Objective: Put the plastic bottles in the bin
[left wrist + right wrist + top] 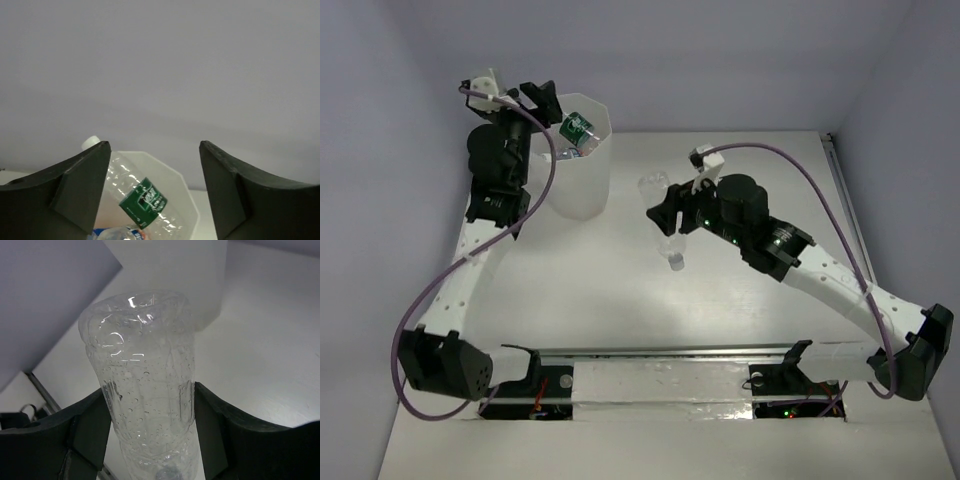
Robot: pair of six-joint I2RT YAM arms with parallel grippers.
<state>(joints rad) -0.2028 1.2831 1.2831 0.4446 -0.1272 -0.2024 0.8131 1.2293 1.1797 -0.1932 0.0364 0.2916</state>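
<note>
Right end effector (150,407) grasps a clear plastic bottle (140,365) awaiting the translucent white bin (585,190), where other bottles (145,202) lie beneath the released left end effector (155,167).

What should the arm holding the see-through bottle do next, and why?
Probably carry it left, over the bin: the right gripper grips the clear bottle to the bin's right, and the left gripper is open, a green-label bottle already inside.

The translucent white bin (582,195) stands upright at the surface's (620,300) far left. A white-capped, green-labelled bottle (145,200) leans tilted inside it, poking above the rim. A label-less clear bottle (140,340), cap downward, sits clamped in the right pincer (150,392).
</note>
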